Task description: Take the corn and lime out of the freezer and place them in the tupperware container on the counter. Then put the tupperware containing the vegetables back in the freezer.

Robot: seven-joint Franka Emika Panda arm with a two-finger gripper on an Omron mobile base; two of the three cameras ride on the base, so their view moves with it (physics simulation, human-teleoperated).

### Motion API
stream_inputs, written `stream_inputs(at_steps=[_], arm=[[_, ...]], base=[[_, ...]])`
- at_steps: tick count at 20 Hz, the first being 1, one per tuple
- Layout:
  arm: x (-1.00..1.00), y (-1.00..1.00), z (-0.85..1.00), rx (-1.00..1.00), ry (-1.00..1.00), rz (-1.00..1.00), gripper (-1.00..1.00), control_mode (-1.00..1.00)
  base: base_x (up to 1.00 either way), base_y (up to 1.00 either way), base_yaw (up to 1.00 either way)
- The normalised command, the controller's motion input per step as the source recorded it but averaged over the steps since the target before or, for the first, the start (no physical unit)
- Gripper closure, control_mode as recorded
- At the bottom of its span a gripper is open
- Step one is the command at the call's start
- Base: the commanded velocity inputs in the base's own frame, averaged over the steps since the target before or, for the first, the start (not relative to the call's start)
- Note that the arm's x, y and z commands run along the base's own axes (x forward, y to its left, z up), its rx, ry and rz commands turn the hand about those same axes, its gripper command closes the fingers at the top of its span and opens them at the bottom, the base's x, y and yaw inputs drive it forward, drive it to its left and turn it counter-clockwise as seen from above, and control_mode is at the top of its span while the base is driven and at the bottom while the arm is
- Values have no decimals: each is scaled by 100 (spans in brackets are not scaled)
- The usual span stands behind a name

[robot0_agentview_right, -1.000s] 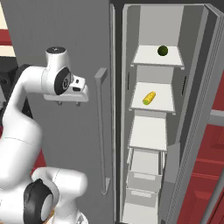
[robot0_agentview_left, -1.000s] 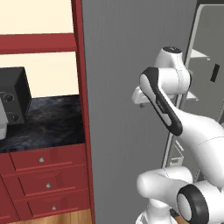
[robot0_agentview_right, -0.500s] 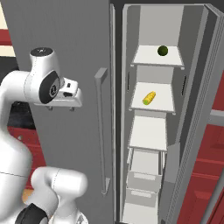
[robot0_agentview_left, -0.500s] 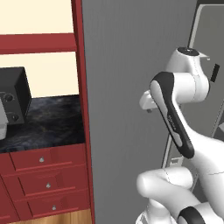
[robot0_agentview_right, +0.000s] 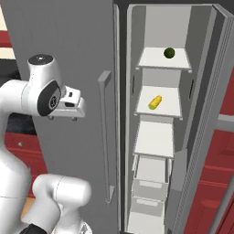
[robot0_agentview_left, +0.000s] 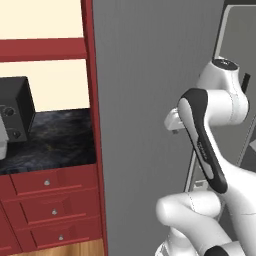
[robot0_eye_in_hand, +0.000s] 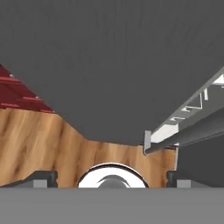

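Partly behind the freezer [robot0_agentview_right: 73, 55] door, counter [robot0_agentview_left: 50, 140] cut off

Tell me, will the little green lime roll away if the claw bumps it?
Probably. The lime looks round and sits loose on the flat top shelf of the freezer, so a nudge could send it rolling. The shelf's front seems to have no raised lip, so it might drop off. It looks small, so likely light.

The gripper [robot0_eye_in_hand: 112, 177] (jaws spread wide) has drawn back from the freezer door's bar handle [robot0_agentview_right: 106, 137].
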Motion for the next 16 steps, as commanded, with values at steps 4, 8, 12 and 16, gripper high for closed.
stream_inputs(at_steps=[4,8,12,16], arm=[[0,0,0,0,0,0,-100,100],[0,0,0,0,0,0,-100,100],[0,0,0,0,0,0,-100,100],[0,0,0,0,0,0,-100,100]], base=[[0,-69,0],[9,-60,0],[38,-47,0],[41,-54,0]])
